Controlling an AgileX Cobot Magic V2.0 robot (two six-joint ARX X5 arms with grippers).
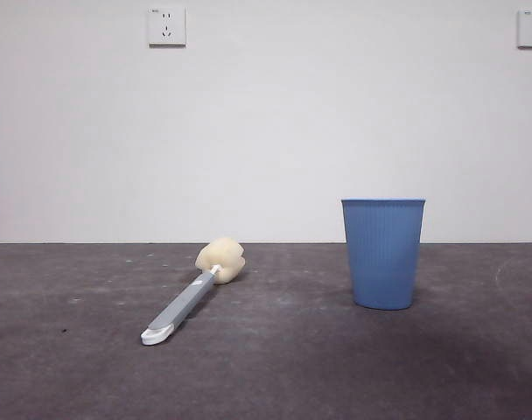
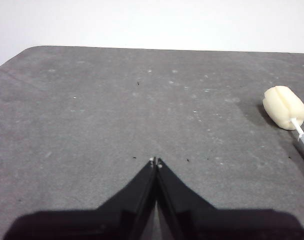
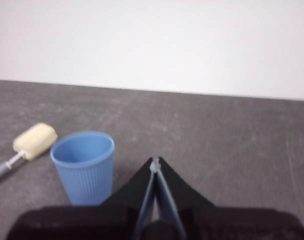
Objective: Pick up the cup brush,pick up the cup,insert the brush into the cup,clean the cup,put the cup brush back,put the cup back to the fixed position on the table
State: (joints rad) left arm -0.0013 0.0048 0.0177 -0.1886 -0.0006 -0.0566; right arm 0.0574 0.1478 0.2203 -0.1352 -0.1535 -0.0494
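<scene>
While both arms are out of the front view, the left gripper (image 2: 156,161) and the right gripper (image 3: 155,161) each have their jaws pressed together, holding nothing. On the table (image 1: 275,367), the cup brush (image 1: 196,290) lies flat, its white handle end nearest and its sponge head farther back. Well apart to its side, the cup (image 1: 383,253) stands upright. Two wall sockets (image 1: 166,26) sit behind.
</scene>
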